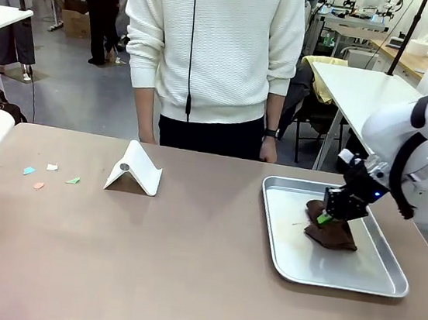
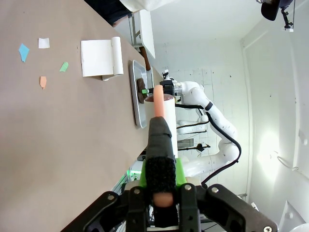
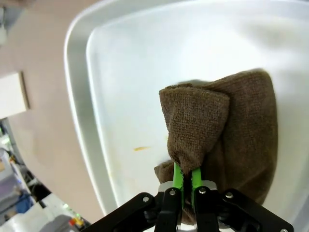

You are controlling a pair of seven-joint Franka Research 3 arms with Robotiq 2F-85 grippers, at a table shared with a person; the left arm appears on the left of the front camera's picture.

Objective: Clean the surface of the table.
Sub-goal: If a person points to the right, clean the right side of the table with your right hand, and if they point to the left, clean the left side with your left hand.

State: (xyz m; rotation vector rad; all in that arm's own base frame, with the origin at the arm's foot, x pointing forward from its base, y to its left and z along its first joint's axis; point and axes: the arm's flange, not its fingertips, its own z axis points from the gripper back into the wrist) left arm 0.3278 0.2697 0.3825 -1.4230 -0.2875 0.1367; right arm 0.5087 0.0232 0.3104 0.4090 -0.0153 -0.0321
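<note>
Closest, my right jaws pinch a thin fold of brown cloth (image 3: 231, 125) in the tray (image 1: 296, 252) on the bench (image 1: 185, 266). It may slip when lifted, and the roller (image 2: 169, 121) clamped in my left jaws could scatter the paper scraps (image 1: 73, 180).

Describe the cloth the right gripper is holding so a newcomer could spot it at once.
On the wide brownish table, a silver tray lies near the right end. In it sits a crumpled cloth, pinched by the right gripper. Unlike the white folded stand and coloured scraps further left, it is dark brown and soft.
</note>
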